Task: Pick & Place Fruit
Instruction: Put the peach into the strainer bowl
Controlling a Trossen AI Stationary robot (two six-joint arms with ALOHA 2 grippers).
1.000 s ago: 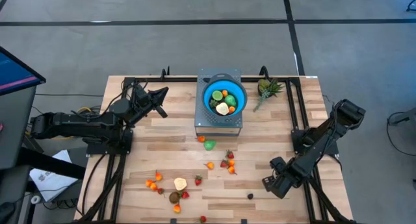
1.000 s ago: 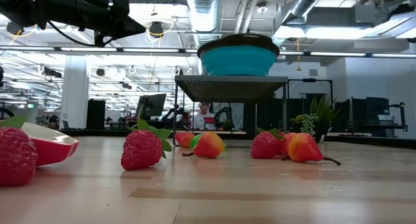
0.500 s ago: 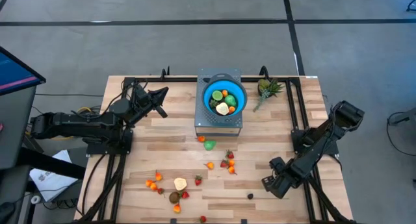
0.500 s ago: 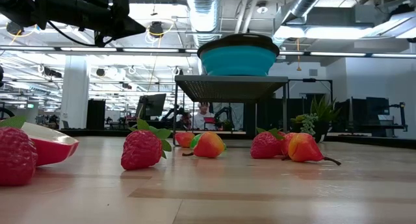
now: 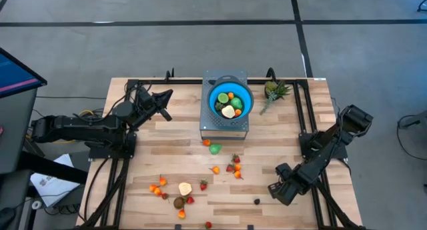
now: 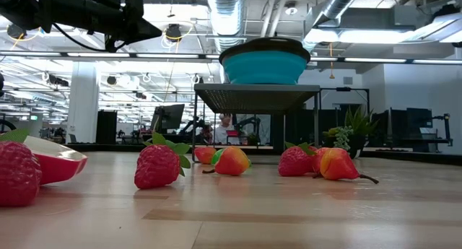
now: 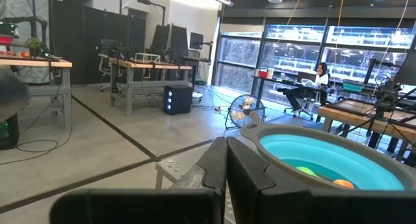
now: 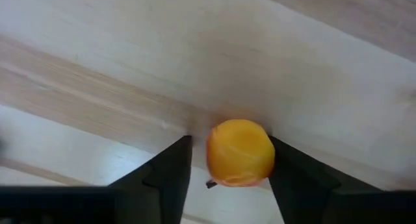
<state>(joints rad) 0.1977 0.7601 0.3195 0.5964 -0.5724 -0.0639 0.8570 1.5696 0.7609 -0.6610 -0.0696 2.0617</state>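
Observation:
A small orange fruit (image 8: 239, 152) lies on the wooden table (image 5: 280, 130) near its near right corner. My right gripper (image 8: 231, 146) points down over it, open, with one finger on each side; in the high view my right gripper (image 5: 275, 190) hides the fruit. More fruit lies scattered: a green one (image 5: 215, 149), strawberries (image 5: 233, 165), small orange ones (image 5: 157, 189). The blue bowl (image 5: 230, 100) holds several fruits and stands on a grey stand (image 5: 225, 128). My left gripper (image 5: 167, 97) hangs shut in the air left of the bowl. My right gripper comes at the orange fruit from above, pointing down. One finger (image 8: 286, 172) stands right at the fruit's side (image 8: 266, 152); whether it touches I cannot tell. The other finger (image 8: 172, 169) is a little apart from it. The fruit rests on the table.
A small dark fruit (image 5: 257, 201) lies just left of my right gripper. A spiky green-leaved piece (image 5: 275, 91) sits at the far edge right of the bowl. Black frame rails (image 5: 308, 117) run along the table's left and right sides.

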